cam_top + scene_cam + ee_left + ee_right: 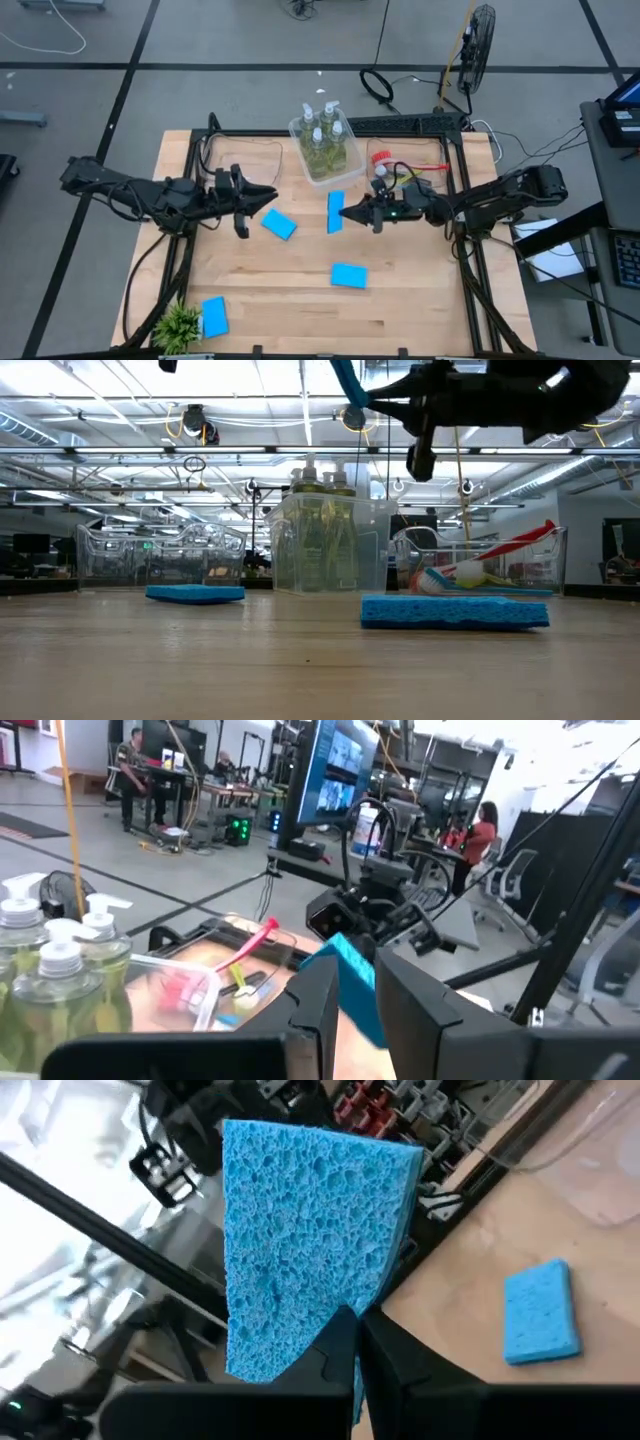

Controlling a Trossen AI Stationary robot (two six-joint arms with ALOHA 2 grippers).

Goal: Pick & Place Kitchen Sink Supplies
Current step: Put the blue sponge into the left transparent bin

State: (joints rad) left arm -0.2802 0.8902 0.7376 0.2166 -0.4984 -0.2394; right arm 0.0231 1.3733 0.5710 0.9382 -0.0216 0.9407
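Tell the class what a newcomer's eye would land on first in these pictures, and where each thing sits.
First, the right gripper, mid-table, shut on a blue sponge held up off the wood. Next, the clear bin of soap bottles at the table's far edge, with loose sponges lying on the table nearer the front. The left gripper hangs opposite, empty.

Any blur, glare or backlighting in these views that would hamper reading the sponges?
Left wrist view: the held sponge and brush bin are soft with blur. Right wrist view: the sponge's pores are crisp. Low view: ceiling lights backlight the right gripper into silhouette. High view: even light, faint shadows.
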